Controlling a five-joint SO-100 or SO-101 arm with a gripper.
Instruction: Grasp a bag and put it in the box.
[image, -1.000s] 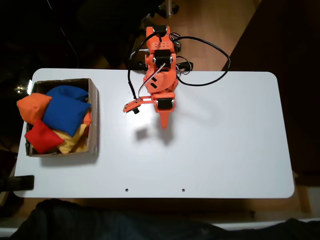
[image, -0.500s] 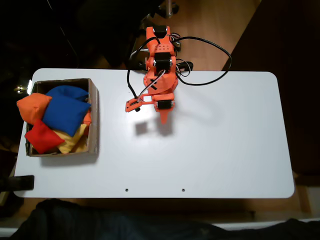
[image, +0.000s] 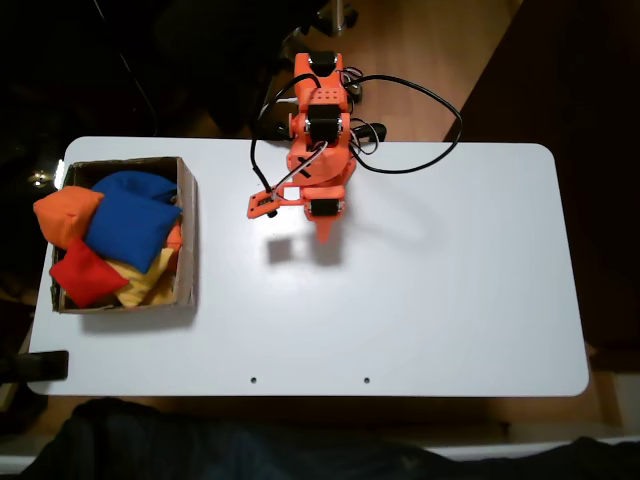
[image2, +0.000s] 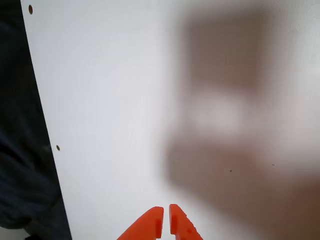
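Observation:
The red bag lies in the brown cardboard box at the table's left end in the fixed view, at the box's front left among other beanbags. My orange gripper hangs over the white table's back middle, well right of the box, folded close to the arm's base. In the wrist view its two fingertips stand almost together at the bottom edge, shut with nothing between them, above bare white table.
An orange beanbag, a large blue one and a yellow one share the box. The white table spreads out right and front of the arm. A black cable loops to the right of the arm's base.
The arm has drawn back toward its base; the gripper tip moved up the fixed view and away from the table's middle. The beanbags in the box stayed put.

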